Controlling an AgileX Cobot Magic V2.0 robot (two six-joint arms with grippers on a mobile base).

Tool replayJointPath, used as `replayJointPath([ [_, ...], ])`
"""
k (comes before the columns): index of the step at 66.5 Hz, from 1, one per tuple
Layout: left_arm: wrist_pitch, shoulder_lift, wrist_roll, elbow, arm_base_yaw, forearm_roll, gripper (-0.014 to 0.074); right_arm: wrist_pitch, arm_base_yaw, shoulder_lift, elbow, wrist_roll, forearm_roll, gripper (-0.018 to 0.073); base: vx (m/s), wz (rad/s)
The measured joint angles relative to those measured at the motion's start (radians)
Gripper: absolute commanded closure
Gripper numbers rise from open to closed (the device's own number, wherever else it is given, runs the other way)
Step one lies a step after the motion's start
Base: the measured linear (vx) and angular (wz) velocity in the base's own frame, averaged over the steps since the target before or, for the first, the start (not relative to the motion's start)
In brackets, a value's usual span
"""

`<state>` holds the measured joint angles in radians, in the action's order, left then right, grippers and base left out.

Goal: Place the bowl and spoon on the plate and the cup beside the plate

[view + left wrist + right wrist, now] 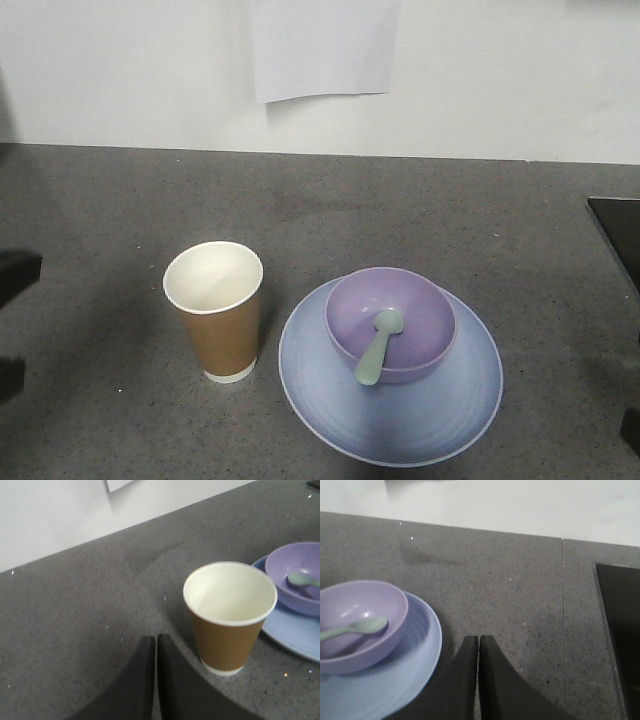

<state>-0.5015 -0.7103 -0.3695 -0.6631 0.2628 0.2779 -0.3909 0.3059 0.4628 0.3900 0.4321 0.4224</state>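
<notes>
The lavender bowl [392, 322] sits on the pale blue plate [440, 420], toward its far side. A mint-green spoon [378, 346] lies in the bowl, its handle resting over the near rim. The brown paper cup [217, 312] stands upright just left of the plate, empty. My left gripper [155, 639] is shut and empty, hovering left of the cup [227, 615]. My right gripper [478, 638] is shut and empty too, right of the plate [422, 645] and the bowl [355, 625] with the spoon [355, 629].
A grey speckled counter [400, 200] runs back to a white wall with a paper sheet [320, 48] taped on it. A dark recessed panel [618, 235] sits at the counter's right edge. Dark arm parts [15, 275] show at the left edge.
</notes>
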Motion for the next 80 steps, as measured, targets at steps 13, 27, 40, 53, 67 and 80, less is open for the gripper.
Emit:
replayJointPath([
  [13,0.133,0.156,0.0,0.225,0.0,0.0,0.0604,0.049,0.0,0.0,-0.094,0.065,0.061,0.0564,0.0,0.0],
  [27,0.181,0.227,0.0,0.24,0.0,0.001,0.0604,0.057,0.0,0.0,-0.099,0.067,0.064,0.0562,0.0,0.0],
  [40,0.182,0.23,0.0,0.24,0.0,0.001,0.0604,0.058,0.0,0.0,-0.101,0.067,0.067,0.0562,0.0,0.0],
  [53,0.182,0.23,0.0,0.24,0.0,0.001,0.0604,0.059,0.0,0.0,-0.101,0.067,0.067,0.0562,0.0,0.0],
  [67,0.183,0.23,0.0,0.24,0.0,0.001,0.0604,0.059,0.0,0.0,-0.101,0.067,0.067,0.0562,0.0,0.0],
  [80,0.182,0.23,0.0,0.24,0.0,0.001,0.0604,0.059,0.0,0.0,-0.101,0.068,0.067,0.0562,0.0,0.0],
])
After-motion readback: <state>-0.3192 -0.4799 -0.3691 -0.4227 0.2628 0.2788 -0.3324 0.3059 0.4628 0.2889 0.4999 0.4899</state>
